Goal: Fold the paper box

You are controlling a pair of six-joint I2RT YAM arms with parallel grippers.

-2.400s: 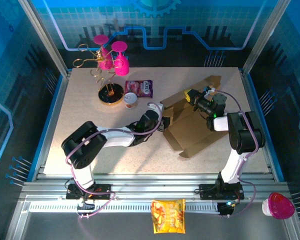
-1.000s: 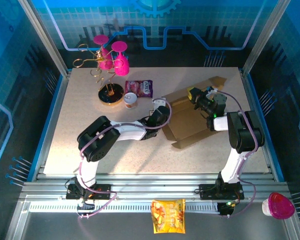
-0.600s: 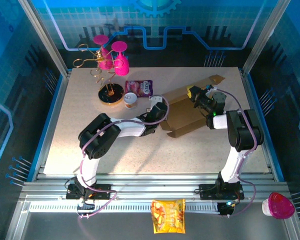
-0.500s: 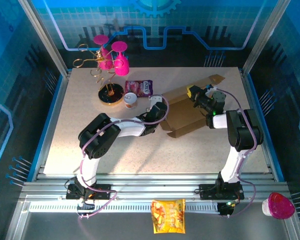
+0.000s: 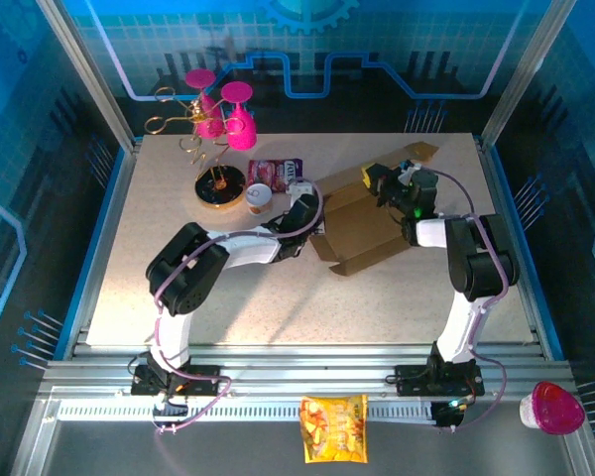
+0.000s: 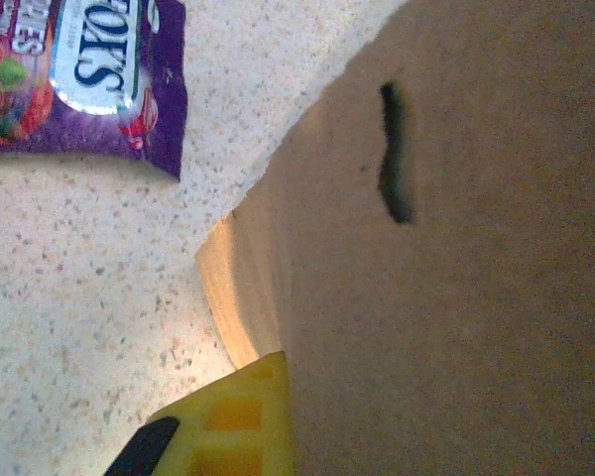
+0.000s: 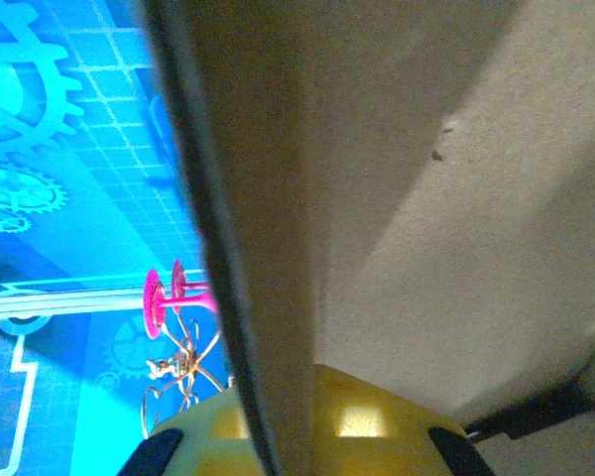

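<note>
Tabletop [image 5: 278, 297] — paper box [image 5: 362, 233] (slit [image 6: 394, 154], left wrist)

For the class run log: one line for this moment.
left claw: shut on paper box | right claw: shut on paper box | fold: unfinished

Both arms extended forward, wrists converging. Left gripper [image 5: 312, 226] and right gripper [image 5: 375, 182] each pinched closed on the paper box [image 5: 367, 238].

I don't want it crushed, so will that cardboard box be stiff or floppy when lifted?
Probably stiff across its panels: the paper box keeps its raised flaps flat. It likely hinges at creases, like the fold beside the left gripper. Likely light: the right gripper holds it by one edge.
</note>
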